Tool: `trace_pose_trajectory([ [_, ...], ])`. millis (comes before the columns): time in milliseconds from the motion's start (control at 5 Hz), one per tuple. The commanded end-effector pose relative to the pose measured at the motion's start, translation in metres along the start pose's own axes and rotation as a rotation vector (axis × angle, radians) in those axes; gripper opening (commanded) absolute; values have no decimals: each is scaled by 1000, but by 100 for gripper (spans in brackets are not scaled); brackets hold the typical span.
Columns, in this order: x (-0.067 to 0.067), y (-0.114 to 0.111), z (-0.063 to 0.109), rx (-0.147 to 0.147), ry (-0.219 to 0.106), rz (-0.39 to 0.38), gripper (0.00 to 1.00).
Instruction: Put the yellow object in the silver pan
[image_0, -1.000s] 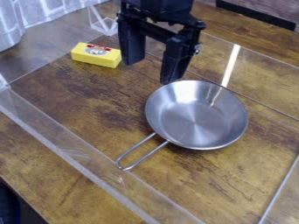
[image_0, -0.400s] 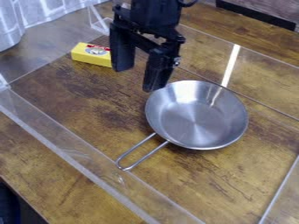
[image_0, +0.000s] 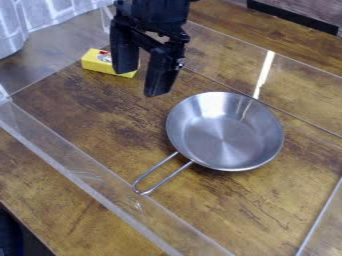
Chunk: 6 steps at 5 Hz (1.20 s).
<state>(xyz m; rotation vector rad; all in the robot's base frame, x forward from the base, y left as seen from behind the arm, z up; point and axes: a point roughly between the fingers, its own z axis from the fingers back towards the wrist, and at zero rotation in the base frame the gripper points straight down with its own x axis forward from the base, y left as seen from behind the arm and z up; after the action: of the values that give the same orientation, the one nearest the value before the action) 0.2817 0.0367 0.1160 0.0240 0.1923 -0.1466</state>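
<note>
The big brown wooden table (image_0: 88, 125) is under everything. The round shiny silver metal pan (image_0: 225, 131) sits on it, with its thin wire handle (image_0: 163, 174) pointing toward the camera. The black robot gripper (image_0: 142, 80) hangs near the pan, its jaws wide open. The small yellow block (image_0: 111, 63) lies on the table, behind the gripper.

The block (image_0: 110, 64), yellow with a red-and-dark mark, lies flat, partly hidden. The pan (image_0: 225, 132), round, shiny silver, wire-handled, sits upright, apart from it.
</note>
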Motion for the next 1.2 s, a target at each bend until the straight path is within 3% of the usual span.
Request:
trace_pose_trajectory([
  [0, 1, 15, 15, 17, -46, -8, 100],
  [1000, 14, 38, 6, 43, -46, -75, 100],
])
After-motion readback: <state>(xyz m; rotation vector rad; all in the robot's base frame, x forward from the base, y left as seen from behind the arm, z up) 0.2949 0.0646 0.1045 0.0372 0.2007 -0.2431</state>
